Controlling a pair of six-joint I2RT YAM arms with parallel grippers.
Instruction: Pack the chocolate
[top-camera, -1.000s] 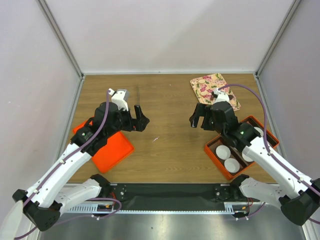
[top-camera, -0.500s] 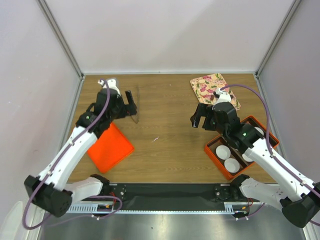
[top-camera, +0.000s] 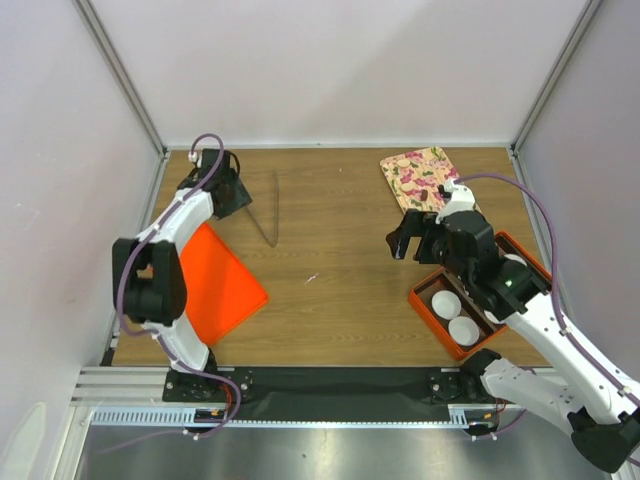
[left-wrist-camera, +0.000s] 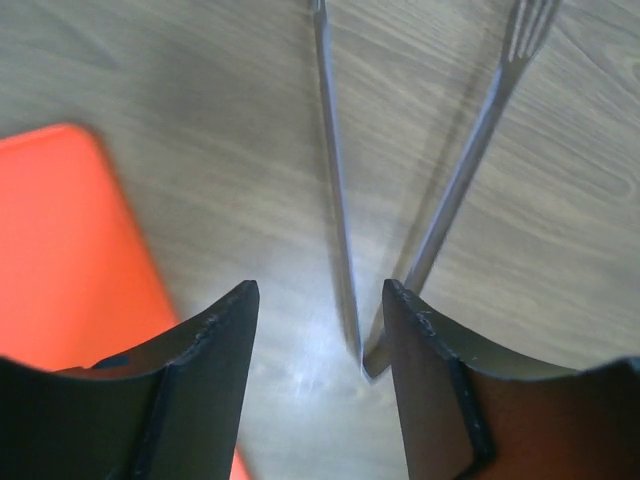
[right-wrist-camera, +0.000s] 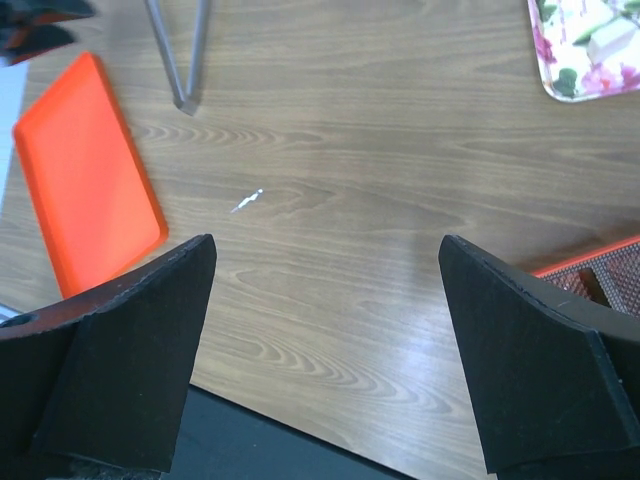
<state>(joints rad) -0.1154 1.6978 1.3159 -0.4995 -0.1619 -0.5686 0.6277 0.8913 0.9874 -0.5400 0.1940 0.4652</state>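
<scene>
1. Chocolate: a dark brown piece shows on the floral tray. The orange box (top-camera: 430, 318) at front right holds white paper cups (top-camera: 446, 304).
2. Left gripper (left-wrist-camera: 318, 290): jaws apart, nothing clamped, sitting by the joined end of the metal tongs (left-wrist-camera: 335, 180) lying on the table (top-camera: 330, 230), far left.
3. Right gripper (right-wrist-camera: 320, 330): spread wide, empty, over the wood near the box and the floral tray (top-camera: 420, 172).
4. A flat orange tray (top-camera: 225, 285) lies at the left.
</scene>
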